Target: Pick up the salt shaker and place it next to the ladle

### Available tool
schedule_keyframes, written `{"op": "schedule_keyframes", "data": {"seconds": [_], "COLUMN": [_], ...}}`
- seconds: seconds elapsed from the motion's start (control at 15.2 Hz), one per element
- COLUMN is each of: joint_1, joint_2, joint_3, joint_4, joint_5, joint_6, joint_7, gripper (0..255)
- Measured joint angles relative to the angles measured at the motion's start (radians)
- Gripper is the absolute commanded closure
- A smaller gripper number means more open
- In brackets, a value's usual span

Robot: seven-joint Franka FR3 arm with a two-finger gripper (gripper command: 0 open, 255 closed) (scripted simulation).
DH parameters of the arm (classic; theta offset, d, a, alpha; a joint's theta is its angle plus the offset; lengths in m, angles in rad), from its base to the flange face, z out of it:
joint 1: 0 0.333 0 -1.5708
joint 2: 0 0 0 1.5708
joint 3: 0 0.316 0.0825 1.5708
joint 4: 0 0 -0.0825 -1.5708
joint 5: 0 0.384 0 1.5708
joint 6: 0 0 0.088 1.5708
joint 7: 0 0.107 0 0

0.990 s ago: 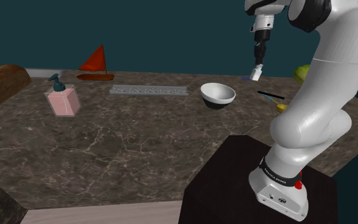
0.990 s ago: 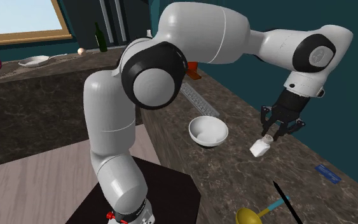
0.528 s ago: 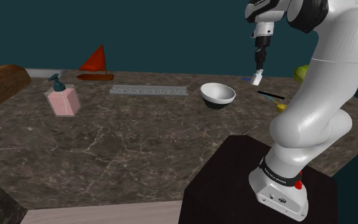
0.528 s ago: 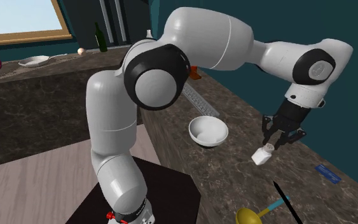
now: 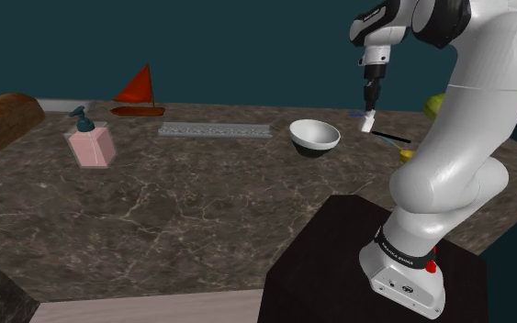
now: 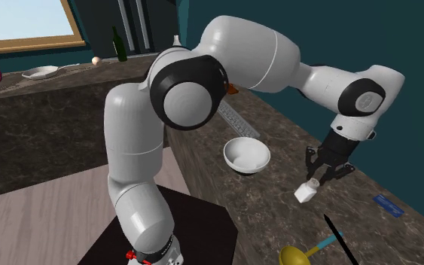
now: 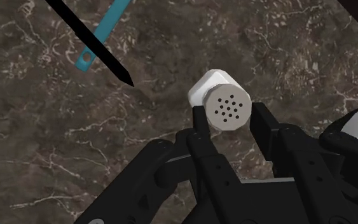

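**Dark brown marble tabletop [image 5: 174, 211]: white salt shaker [image 7: 222, 102] clamped in black two-finger hand [image 7: 229, 116]**

1. Black box stand [image 5: 330, 266], nearest the shoulder camera, carrying the white arm with dark joints [image 5: 467, 138].
2. White round bowl with dark underside [image 5: 314, 136], upright on the tabletop, just past the stand.
3. Hand [image 6: 317, 181], pointing down beside the bowl. The fingers [image 7: 199, 124] press both sides of the salt shaker at its perforated cap end.
4. Salt shaker [image 6: 306, 193], tilted and low over the tabletop; contact with the surface cannot be told. It sits between the bowl and the ladle, near the ladle but apart from it.
5. Ladle with yellow cup and teal handle [image 6: 324, 242], lying flat, with a thin black pointed stick [image 6: 337, 239] across it.
6. Grey flat ruler [image 5: 216, 130], lying farther back, toward the shoulder view's left of the bowl.
7. Pink square soap dispenser with teal pump [image 5: 91, 142], upright, well to the shoulder view's left.
8. Red toy sailboat [image 5: 139, 92], at the far edge.
9. Brown bread loaf [image 5: 4, 119], far left corner in the shoulder view.
10. Dark teal wall [image 5: 247, 46], behind everything.
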Motion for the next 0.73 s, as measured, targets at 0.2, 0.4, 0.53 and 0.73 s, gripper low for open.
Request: {"op": "schedule_keyframes", "data": {"seconds": [0.2, 0.4, 0.53, 0.73], "joint_1": [0.0, -0.003, -0.003, -0.004], "joint_2": [0.01, 0.024, 0.031, 0.045], "joint_3": [0.002, 0.001, 0.003, 0.005], "joint_4": [-0.03, -0.052, -0.067, -0.094], "joint_5": [0.004, 0.008, 0.011, 0.017], "joint_6": [0.039, 0.073, 0.096, 0.135], "joint_7": [0.002, -0.001, 0.001, 0.001], "gripper": [255, 255, 255, 255]}}
